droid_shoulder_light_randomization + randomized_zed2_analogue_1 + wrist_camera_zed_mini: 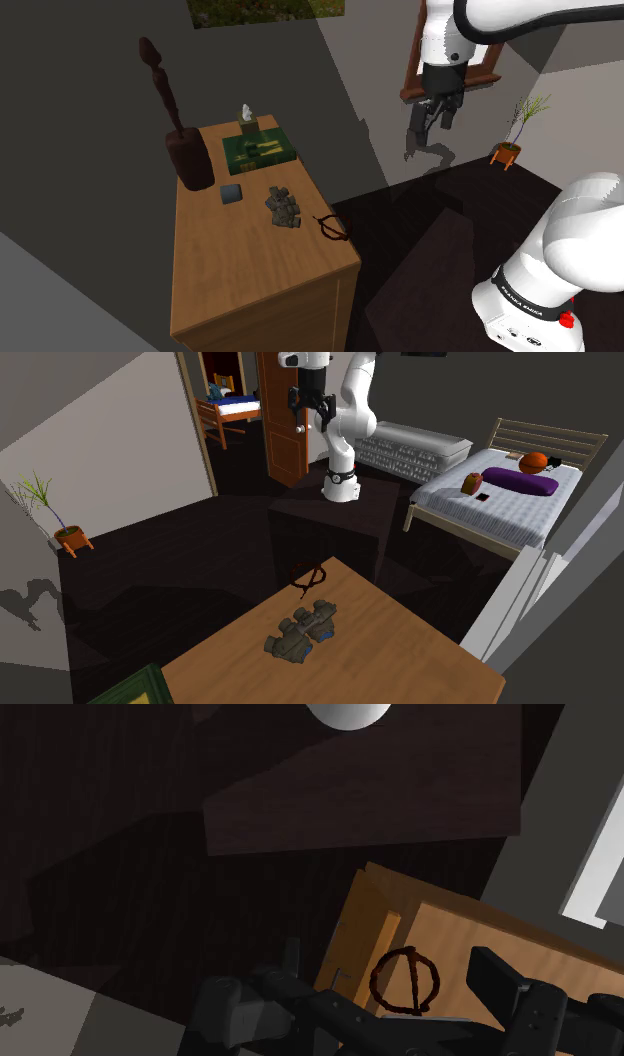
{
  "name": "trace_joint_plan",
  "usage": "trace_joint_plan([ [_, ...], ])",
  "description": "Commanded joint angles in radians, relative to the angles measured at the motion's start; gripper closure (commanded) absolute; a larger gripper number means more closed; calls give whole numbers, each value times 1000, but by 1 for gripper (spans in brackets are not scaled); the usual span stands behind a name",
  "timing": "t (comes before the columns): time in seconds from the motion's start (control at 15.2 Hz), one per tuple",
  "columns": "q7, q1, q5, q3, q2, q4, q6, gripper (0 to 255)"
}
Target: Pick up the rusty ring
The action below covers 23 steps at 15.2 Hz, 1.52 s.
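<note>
Wrist view: pincer (390, 956) open wide, empty, well above the ring (403, 981). Ring lies right at the worktop (230, 270) edge, on the shoulder view's right. Risk: it's thin and flat, so closing fingers could skid over it or knock it off the edge.

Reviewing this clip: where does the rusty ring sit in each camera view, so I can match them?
Shoulder view: rusty ring at the wooden cabinet top's right edge, right of the grey lumpy object.
Second exterior view: ring at the cabinet's far edge, beyond that object.
Wrist view: ring by the cabinet's edge.
Shared landmark: the wooden cabinet top.
</note>
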Motion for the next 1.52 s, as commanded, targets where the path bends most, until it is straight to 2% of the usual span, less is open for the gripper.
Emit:
trace_joint_plan([
  [0.0,0,0,0,0,0,0,0,0],
  [0.4,17,22,22,17,44,-166,270,0],
  [0.73,32,39,37,35,144,-263,516,0],
  [1.12,56,52,41,64,344,-317,831,0],
  [1.45,97,46,8,96,563,-305,1088,0],
])
